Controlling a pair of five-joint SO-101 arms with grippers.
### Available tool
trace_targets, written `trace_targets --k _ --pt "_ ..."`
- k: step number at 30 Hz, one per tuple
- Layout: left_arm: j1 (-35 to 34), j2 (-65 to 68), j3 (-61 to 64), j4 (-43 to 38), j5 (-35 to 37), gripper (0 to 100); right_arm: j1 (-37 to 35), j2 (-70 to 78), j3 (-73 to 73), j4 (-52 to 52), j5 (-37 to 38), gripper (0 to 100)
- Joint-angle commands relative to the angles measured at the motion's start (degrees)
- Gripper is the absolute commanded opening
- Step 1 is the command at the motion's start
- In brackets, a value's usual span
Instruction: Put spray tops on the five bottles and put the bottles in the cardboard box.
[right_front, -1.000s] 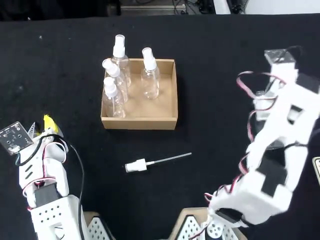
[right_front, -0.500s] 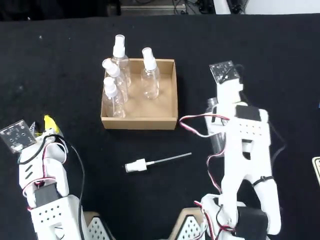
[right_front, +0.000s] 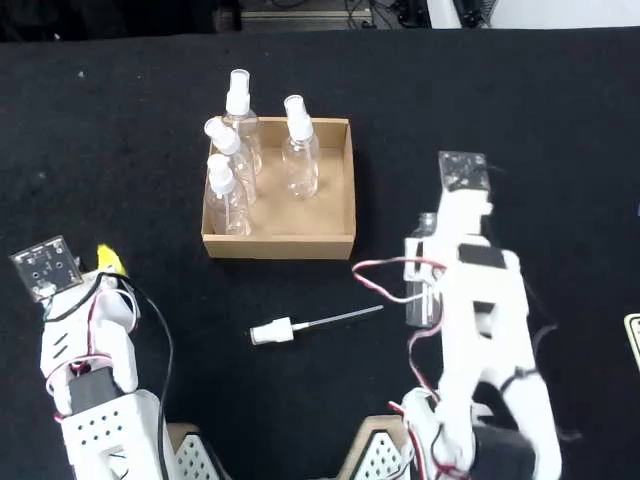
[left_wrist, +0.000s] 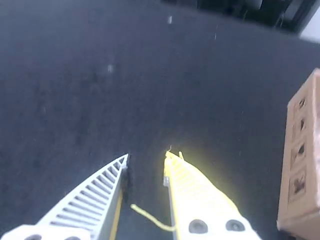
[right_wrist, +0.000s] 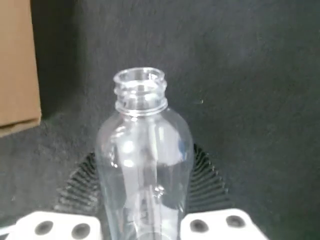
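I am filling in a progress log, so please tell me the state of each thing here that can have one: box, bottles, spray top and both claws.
Cardboard box: open on top.
Four bottles inside it: spray tops on, standing upright.
Fifth bottle: neck open, no top, gripped.
Loose spray top: lying on its side, on no bottle.
Left claw: open, empty.
Right claw: shut on the fifth bottle.
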Motion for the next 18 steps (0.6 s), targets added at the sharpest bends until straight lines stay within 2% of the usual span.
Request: trace_targets --k 1,8,12,15,18 --pt "-0.04 -0.97 -9.19 7.03 -0.62 10 2.46 -10.24 4.62 -4.92 -1.49 1.0" --pt "0.31 -0.35 -21.58 18.46 -2.73 10 2.81 -19.65 13.58 -10.37 -1.49 1.0" --pt "1.45 -0.26 -29.05 25.41 -6.15 20 2.9 -23.78 16.84 -12.13 -1.49 1.0" --pt "5.23 -0.26 -33.27 29.63 -6.24 31 2.81 -26.51 18.07 -11.6 -1.49 1.0" --pt "12.0 -0.18 -38.02 34.37 -11.08 32 2.9 -28.35 19.03 -11.6 -1.49 1.0"
